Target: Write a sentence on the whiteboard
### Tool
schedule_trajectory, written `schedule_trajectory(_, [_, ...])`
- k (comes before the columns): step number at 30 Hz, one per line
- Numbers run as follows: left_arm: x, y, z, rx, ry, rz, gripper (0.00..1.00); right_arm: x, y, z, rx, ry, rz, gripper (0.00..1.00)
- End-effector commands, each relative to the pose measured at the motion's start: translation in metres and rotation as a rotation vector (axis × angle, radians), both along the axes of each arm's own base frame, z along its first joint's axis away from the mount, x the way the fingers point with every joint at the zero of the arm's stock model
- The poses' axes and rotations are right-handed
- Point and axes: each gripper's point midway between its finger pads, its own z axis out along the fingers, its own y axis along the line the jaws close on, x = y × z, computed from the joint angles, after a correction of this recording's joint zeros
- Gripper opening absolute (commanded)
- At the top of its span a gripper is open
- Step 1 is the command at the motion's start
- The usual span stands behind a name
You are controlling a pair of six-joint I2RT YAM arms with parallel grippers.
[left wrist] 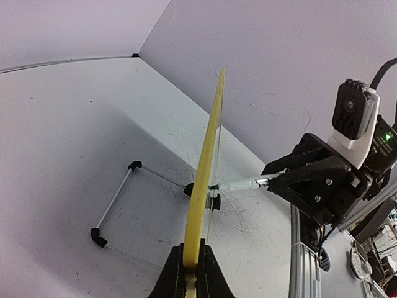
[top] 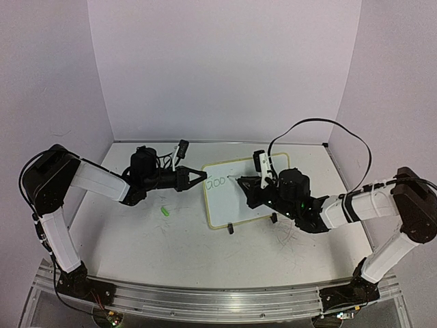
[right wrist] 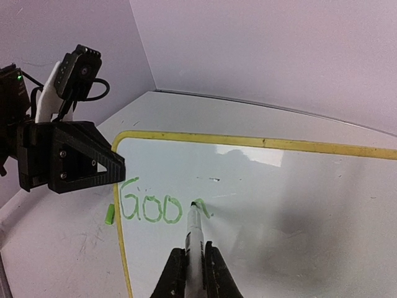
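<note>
The whiteboard (top: 235,198) with its pale yellow rim stands tilted at mid table on two black clip feet. My left gripper (top: 200,175) is shut on its left rim; the left wrist view shows the board edge-on (left wrist: 205,180) between the jaws. My right gripper (top: 247,183) is shut on a marker (right wrist: 195,239) whose tip touches the board face (right wrist: 291,211). The green sentence (right wrist: 152,207) reads "Goo" with a partial stroke of a fourth letter at the tip. The marker also shows in the left wrist view (left wrist: 239,184).
A small green marker cap (top: 164,211) lies on the tabletop left of the board; it also shows in the right wrist view (right wrist: 110,214). Grey walls close in the back and sides. The wire stand (left wrist: 118,205) sits behind the board.
</note>
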Motion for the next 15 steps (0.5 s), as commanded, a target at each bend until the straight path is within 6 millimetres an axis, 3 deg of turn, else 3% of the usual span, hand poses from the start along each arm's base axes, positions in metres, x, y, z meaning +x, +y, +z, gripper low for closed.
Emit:
schedule_trajectory(1, [0.004, -0.003, 0.030, -0.032, -0.087, -0.006, 0.00, -0.003, 0.010, -0.001, 0.004, 0.002, 0.020, 0.00])
schedule_trajectory(15, [0.002, -0.001, 0.029, -0.027, -0.089, 0.000, 0.00, -0.005, -0.001, -0.017, -0.036, 0.044, -0.022, 0.00])
